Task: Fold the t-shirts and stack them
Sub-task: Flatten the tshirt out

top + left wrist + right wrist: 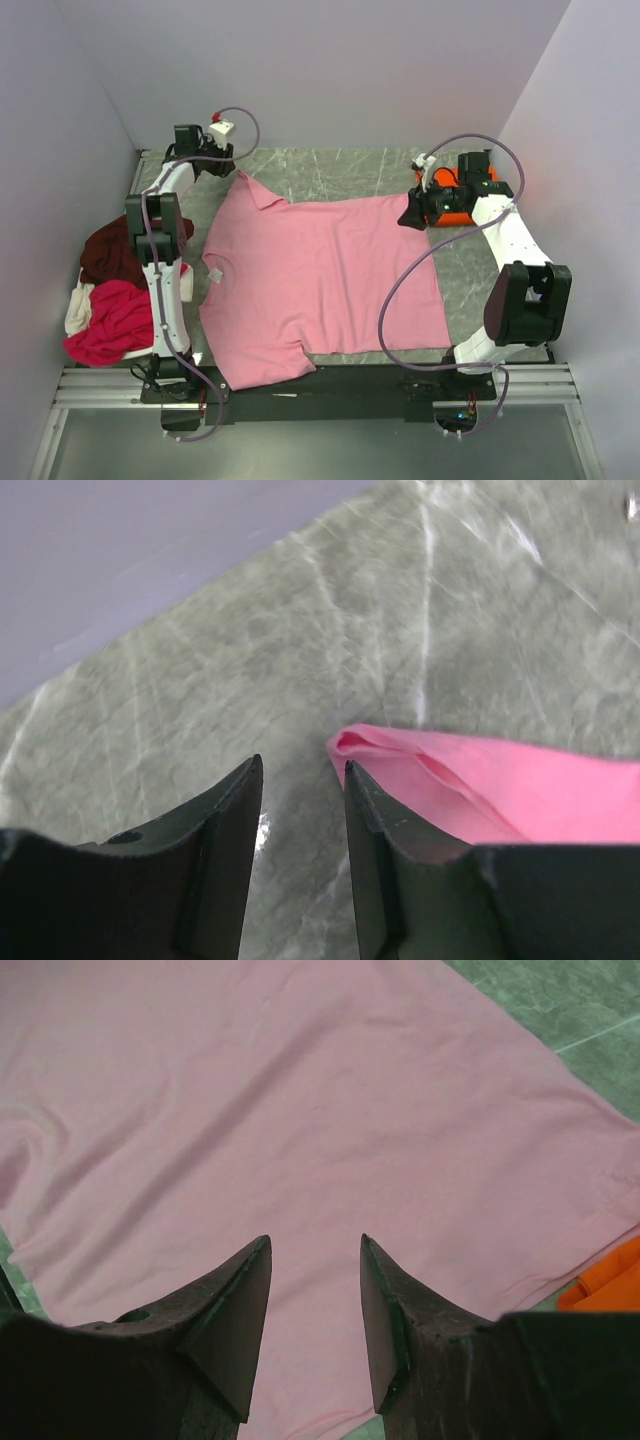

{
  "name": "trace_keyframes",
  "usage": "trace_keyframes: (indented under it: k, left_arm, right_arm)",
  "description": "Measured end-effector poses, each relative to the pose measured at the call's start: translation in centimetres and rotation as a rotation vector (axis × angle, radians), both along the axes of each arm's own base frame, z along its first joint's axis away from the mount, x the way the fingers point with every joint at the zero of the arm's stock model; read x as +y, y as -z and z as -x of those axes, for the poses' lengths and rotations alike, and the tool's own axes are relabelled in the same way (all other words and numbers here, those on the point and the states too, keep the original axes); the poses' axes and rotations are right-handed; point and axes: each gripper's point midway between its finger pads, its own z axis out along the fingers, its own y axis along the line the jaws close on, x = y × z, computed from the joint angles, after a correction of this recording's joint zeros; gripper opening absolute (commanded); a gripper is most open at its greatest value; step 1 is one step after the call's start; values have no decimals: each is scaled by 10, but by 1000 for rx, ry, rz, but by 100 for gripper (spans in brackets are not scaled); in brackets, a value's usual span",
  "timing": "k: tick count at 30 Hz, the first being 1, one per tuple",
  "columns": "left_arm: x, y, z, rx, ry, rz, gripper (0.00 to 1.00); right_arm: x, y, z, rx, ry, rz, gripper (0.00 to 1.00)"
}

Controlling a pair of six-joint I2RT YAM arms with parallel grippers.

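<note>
Across the middle of the table [340, 170] you had the light pink t-shirt [320, 280] spread flat, collar toward the left edge and hem toward the right edge. One sleeve reached toward the far left corner and the other lay at the near edge. A small white neck label [213, 276] sat at the collar, but it was too small for any writing or brand to be read.

At the far left corner, your left gripper [303, 765] stood partly open. Bare marbled table showed through the gap and nothing was caught in it. The folded tip of the far sleeve lay just beside the right-hand finger [400, 830], outside the jaws; whether it touched that finger I could not tell.

Toward the far right corner, your right gripper [315, 1242] was held over the hem end of the pink shirt. Its fingers were parted about half their reach, and smooth pink cloth showed flat between them. The cloth did not look pinched or lifted, so I read that claw as holding nothing.

Beside the hem, near the right edge, a patch of the bright orange t-shirt [610, 1285] showed just past the pink cloth.

Along the left edge, outside the left arm, the other shirts lay heaped unfolded. The dark maroon one [108, 250] was farthest back, the magenta-red one [115, 325] nearer you, and the cream one [78, 305] was tucked against them on the outer side.
</note>
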Motion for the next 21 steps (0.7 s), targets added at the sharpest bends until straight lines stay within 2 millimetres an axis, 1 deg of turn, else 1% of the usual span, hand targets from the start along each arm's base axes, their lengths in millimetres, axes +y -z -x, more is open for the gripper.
trace_keyframes:
  k: [4,8,14,18,21]
  left_arm:
    - [-10,7,4,-32,109,-132,44]
    - [-14,12,2,-67,174,-251,43]
    - [-8,22,-3,-99,248,-364,42]
    - [-4,38,3,-86,310,-416,41]
    - [-3,39,4,-95,339,-431,41]
  right_arm:
    - [-3,0,-1,1,8,-1,48]
    - [-6,0,-1,1,13,-6,48]
    - [-13,-1,0,11,28,-20,48]
    - [-19,-1,0,18,43,-27,48]
    - [-20,-1,1,20,45,-33,48]
